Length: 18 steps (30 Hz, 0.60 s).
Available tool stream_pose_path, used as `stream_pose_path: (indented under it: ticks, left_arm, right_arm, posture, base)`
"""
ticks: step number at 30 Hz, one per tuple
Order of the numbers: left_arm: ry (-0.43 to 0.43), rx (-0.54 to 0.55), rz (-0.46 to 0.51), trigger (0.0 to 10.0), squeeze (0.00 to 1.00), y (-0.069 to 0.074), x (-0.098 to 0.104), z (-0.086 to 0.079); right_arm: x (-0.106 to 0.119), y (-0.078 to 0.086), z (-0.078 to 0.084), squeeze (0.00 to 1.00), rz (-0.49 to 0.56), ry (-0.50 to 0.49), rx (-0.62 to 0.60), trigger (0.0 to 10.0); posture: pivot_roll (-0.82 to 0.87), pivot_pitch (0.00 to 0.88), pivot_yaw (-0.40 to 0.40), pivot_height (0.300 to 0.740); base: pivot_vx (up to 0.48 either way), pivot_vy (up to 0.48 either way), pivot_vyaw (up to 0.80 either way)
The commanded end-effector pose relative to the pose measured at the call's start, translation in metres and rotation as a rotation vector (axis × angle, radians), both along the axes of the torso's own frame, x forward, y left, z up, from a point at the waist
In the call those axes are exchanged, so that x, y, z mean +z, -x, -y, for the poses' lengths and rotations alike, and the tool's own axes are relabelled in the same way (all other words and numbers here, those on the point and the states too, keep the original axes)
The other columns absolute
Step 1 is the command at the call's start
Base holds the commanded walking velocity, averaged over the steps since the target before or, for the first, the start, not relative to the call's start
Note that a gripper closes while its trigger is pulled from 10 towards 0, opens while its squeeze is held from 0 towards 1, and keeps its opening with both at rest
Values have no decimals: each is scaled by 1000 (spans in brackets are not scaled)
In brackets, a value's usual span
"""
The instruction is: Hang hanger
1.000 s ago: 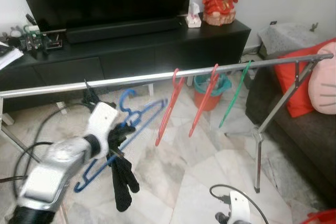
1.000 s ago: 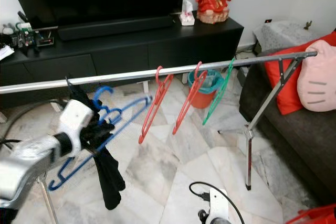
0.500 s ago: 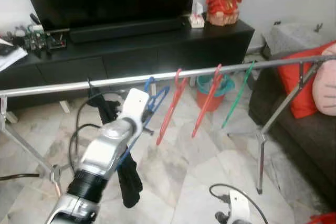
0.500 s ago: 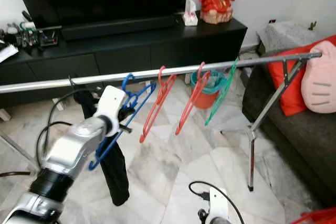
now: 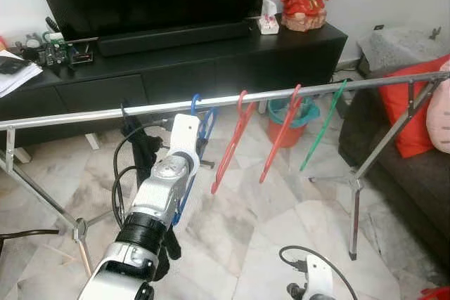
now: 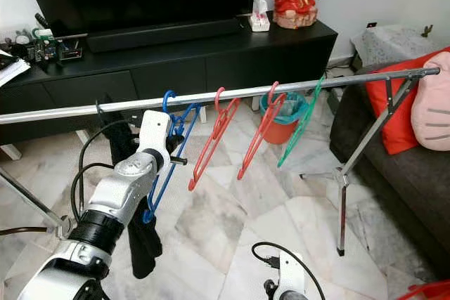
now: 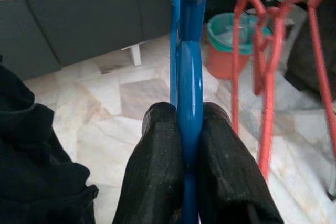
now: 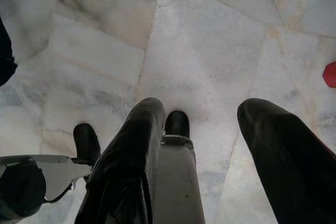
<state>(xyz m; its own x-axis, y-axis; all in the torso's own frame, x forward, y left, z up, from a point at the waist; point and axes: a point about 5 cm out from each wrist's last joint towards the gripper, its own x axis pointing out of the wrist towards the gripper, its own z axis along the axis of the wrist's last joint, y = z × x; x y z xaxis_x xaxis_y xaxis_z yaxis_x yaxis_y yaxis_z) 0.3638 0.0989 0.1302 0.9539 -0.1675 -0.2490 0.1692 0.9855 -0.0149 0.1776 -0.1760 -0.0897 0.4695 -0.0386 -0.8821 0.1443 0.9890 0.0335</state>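
Left gripper (image 7: 188, 145) | fingers (image 7: 157, 171) pinch blue hanger (image 7: 188, 66) | right gripper (image 8: 210, 145) fingers apart

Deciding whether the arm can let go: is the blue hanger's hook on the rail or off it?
On, it seems: the blue hanger has its hook curled over the rail, while the left gripper pinches its body. Whether it bears weight, I cannot tell.

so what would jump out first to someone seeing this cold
The silver left arm reaching up, its left gripper shut on a blue hanger whose hook is at the long metal rail. Next along that rail hang two red hangers and a green hanger, with a black garment draped nearer the robot's left.
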Motion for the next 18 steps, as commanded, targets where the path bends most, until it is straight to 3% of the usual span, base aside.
stream_pose_path:
  ticks: [1, 8, 18]
  left_arm:
    - [11, 20, 20, 10000, 0, -6, 5, -2]
    - [-7, 20, 37, 10000, 0, -23, 14, -5]
    - [-49, 46, -22, 10000, 0, -31, 9, -11]
  right_arm:
    - [0, 0, 1, 0, 4, 5, -8, 10000]
    - [-1, 2, 1, 0, 3, 6, -12, 10000]
    - [-3, 7, -1, 0, -3, 4, -20, 10000]
  posture:
    - [15, 0, 6, 740]
    - [-17, 0, 28, 740]
    - [-45, 0, 51, 740]
  base:
    - [0, 0, 0]
    - [0, 0, 0]
    - [0, 0, 0]
